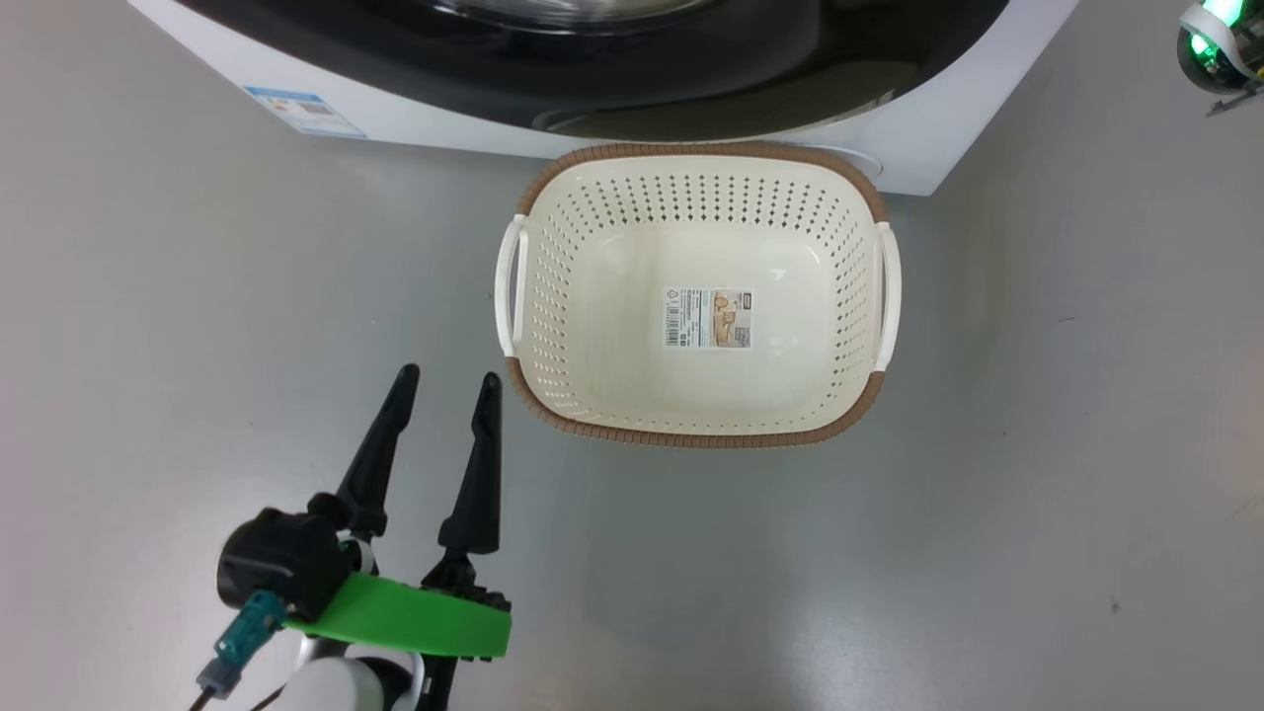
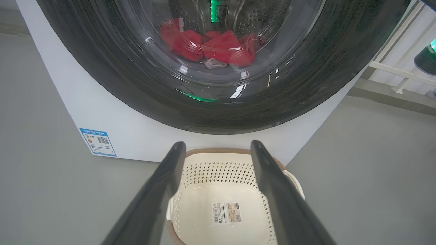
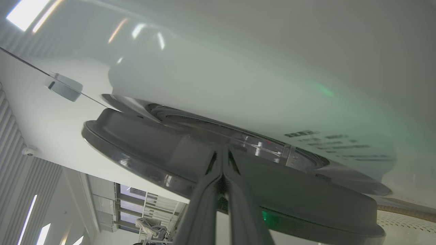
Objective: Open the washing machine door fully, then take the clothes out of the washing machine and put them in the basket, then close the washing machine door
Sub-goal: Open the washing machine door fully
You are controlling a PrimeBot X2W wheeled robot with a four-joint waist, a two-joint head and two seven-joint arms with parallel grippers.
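The big white washing machine [image 1: 444, 120] stands on the grey floor [image 1: 148, 346]. Its round door [image 1: 691, 79] has a wide shiny black ring and sits over the hole in the front of the washing machine. The red clothes [image 2: 218, 47] show through the glass in the middle. They lie in a heap inside the washing machine, low in the metal drum, with a bit of pale cloth at the front of the heap. A small blue label [image 1: 306, 111] is stuck low on the washing machine's front, near its left corner.

The basket [image 1: 691, 436] sits on the floor right in front of the washing machine, below the door. Its far edge is just beside the washing machine's front, but it is not clear if they touch. It stands with its open side up, and a sticker [image 1: 708, 318] lies on its bottom.

The left tool [image 1: 446, 390] hangs over the floor in front of the washing machine, farther out than the basket and a little to the left. Its two dark fingers are spread wide, hold nothing, and point toward the washing machine. A bright green band [image 1: 405, 617] goes round its wrist.

The right tool [image 3: 222, 153] is up close to the washing machine's front. Its two fingers are pressed tight together. The tips are at the rim of the door, but it is not clear if they touch it.
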